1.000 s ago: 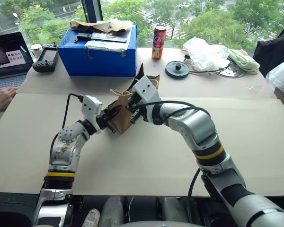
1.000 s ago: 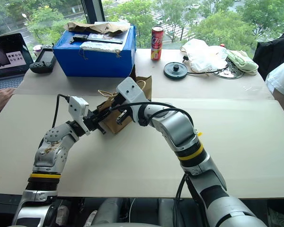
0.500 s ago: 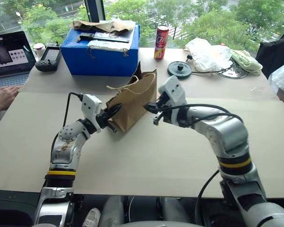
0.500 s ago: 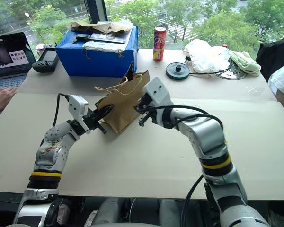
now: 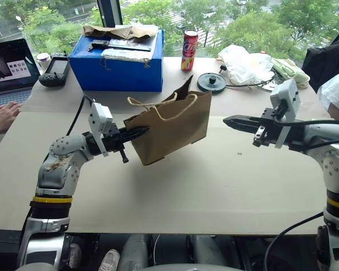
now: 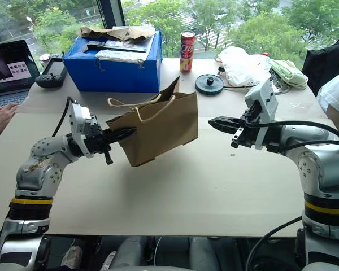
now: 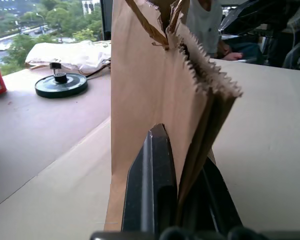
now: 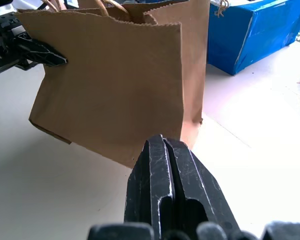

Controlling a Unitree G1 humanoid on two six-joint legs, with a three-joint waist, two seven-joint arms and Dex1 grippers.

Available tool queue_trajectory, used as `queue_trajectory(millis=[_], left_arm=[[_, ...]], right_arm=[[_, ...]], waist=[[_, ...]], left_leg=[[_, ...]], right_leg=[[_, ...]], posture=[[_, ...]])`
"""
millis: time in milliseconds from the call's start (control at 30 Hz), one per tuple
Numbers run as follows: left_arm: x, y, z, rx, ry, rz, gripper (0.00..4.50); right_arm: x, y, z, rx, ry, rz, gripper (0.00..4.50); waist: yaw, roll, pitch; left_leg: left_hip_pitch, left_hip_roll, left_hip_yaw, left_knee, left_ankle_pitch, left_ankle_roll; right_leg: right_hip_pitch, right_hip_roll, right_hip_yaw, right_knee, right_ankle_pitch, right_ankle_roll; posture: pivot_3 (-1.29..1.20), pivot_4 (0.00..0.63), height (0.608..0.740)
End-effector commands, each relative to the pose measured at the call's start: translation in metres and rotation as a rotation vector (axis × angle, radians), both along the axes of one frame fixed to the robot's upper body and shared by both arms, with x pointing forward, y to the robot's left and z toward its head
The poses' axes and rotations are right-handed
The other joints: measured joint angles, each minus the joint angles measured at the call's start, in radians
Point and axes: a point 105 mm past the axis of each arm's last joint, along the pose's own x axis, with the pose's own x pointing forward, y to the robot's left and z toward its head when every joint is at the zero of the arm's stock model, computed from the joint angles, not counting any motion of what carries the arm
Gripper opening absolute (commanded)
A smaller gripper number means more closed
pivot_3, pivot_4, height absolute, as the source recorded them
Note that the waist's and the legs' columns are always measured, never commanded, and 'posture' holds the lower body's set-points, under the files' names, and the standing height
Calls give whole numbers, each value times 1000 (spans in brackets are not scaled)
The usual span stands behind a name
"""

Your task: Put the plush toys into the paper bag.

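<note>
paper bag point(image 5: 172, 127): lifted, contents hidden | left hand point(image 5: 140, 133): clamped on bag edge | right hand point(image 5: 233, 121): closed, empty

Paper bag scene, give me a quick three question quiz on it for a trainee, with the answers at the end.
1. True or false: the paper bag lies flat on the table.
2. Which gripper is shut on the bag's edge?
A. left gripper
B. right gripper
C. both
3. Fill in: behind the bag, beside the blue box, stands a red ____.

Key
1. False: it hangs lifted and tilted, casting a shadow below.
2. A; the right gripper is shut on nothing, apart from the bag.
3. can
</note>
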Motion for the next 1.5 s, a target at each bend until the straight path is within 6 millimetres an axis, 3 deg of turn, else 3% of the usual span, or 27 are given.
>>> queue_trajectory(millis=[33,200,367,567,667,833,1000,1100,1300,1500], left_arm=[[-14,-5,9,36,-16,-152,42],[-16,-11,-20,180,-33,-306,42],[-12,-14,-44,234,-56,-344,42],[-7,-16,-50,232,-71,-331,42],[-4,-13,-48,240,-57,-308,723],[-3,-9,-45,250,-48,-291,2428],[-9,-5,-26,230,-45,-275,4168],[-20,5,8,192,2,-261,4168],[-42,21,56,138,122,-258,4168],[-41,44,84,82,155,-157,4168]], right_arm=[[-7,-9,13,-15,-39,22,0],[-21,-22,4,-119,30,69,0],[-26,-19,1,-154,50,112,0],[-27,-15,-3,-167,60,122,0],[-26,-15,-5,-171,63,123,0],[-25,-15,-7,-177,65,128,0],[-25,-15,-8,-181,65,139,0],[-25,-15,-9,-187,62,149,0],[-27,-16,-10,-199,60,170,0],[-36,-13,-1,-179,26,225,0]], waist=[[1,0,0],[11,0,0],[12,0,0],[17,0,0],[19,0,0],[21,0,0],[21,0,0],[15,0,0],[10,1,1],[11,1,1]], left_leg=[[0,0,0,0,0,0],[0,-1,0,0,0,0],[0,0,1,1,0,1],[0,0,0,1,0,1],[0,0,0,2,0,1],[-1,0,0,2,0,1],[-1,0,0,2,0,1],[-1,0,0,2,0,1],[0,1,0,2,0,1],[1,0,0,2,0,1]], right_leg=[[0,0,0,0,0,0],[0,0,0,-1,0,0],[0,1,1,-1,0,0],[0,0,1,-1,0,0],[0,0,1,0,0,0],[0,0,1,0,0,0],[0,0,1,0,0,0],[0,1,1,0,0,0],[0,1,1,1,0,1],[0,1,1,1,-1,1]], posture=[[0,150,739],[0,150,739],[0,150,739],[0,150,739],[0,150,739],[0,150,739],[0,150,739],[0,150,739],[0,150,739],[0,150,739]])
